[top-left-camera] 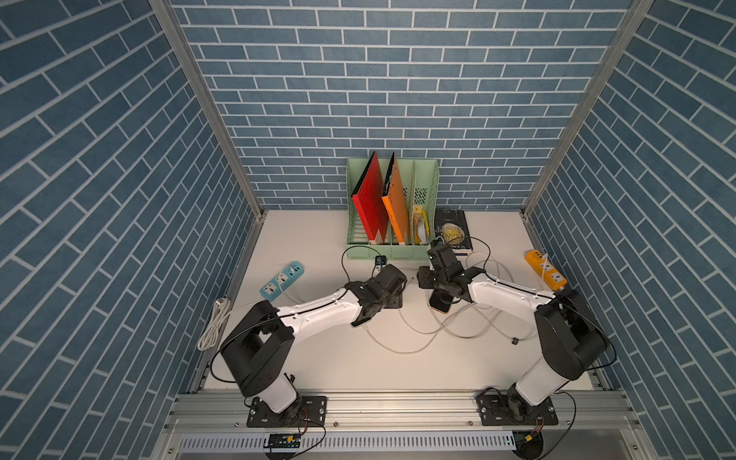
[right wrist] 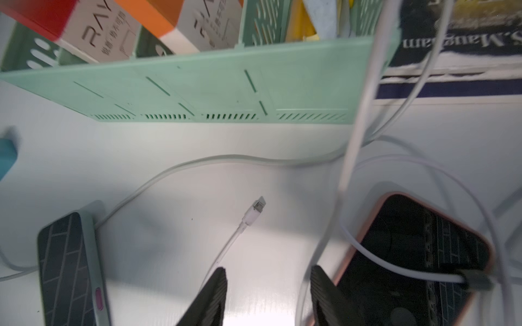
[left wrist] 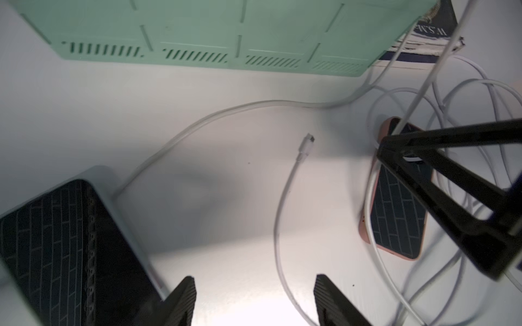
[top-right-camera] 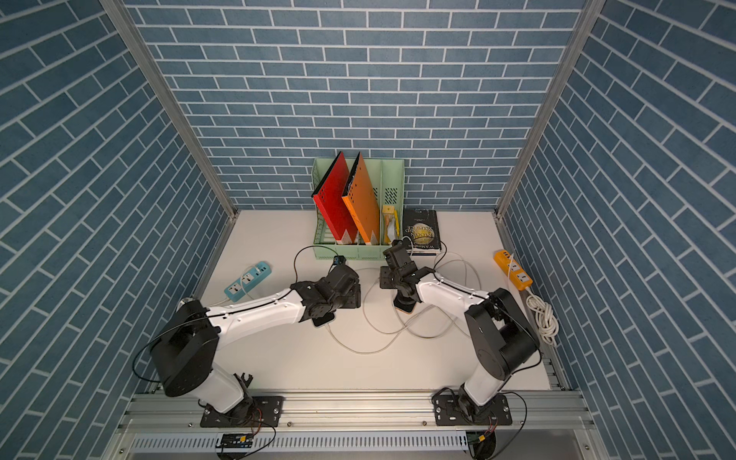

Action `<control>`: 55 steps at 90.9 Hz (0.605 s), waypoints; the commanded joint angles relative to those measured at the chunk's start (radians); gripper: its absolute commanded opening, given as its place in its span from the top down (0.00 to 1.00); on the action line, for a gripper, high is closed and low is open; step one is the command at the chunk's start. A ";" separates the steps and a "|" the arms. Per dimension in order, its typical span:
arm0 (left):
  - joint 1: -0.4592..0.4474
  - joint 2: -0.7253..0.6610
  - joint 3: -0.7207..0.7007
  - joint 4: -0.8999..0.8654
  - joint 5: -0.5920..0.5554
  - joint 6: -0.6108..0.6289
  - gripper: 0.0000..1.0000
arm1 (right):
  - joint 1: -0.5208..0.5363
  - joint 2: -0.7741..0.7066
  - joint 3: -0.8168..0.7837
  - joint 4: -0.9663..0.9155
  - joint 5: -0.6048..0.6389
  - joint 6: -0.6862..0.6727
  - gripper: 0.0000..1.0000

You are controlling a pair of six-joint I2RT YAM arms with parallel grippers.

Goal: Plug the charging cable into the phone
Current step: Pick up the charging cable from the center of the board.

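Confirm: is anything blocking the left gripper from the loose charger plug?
Nothing visible. The plug lies on bare table ahead of the left gripper; only its own cable runs between the open fingers.

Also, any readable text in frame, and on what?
"RAY": white end of the red folder; Chinese print beside it too blurred.
"MOON AND SIXPENCE": book cover, upside down.
"S.Maugham": same book, right wrist view.
Label on the orange folder: cut off, "RA" readable.
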 commanded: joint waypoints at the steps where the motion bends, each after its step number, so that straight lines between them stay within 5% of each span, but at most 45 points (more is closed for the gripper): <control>1: -0.018 0.131 0.092 -0.091 -0.017 0.096 0.36 | -0.022 -0.091 -0.054 -0.033 -0.022 -0.034 0.49; 55: 0.010 0.516 0.472 -0.234 -0.010 0.238 0.55 | -0.121 -0.254 -0.248 0.020 -0.098 -0.046 0.48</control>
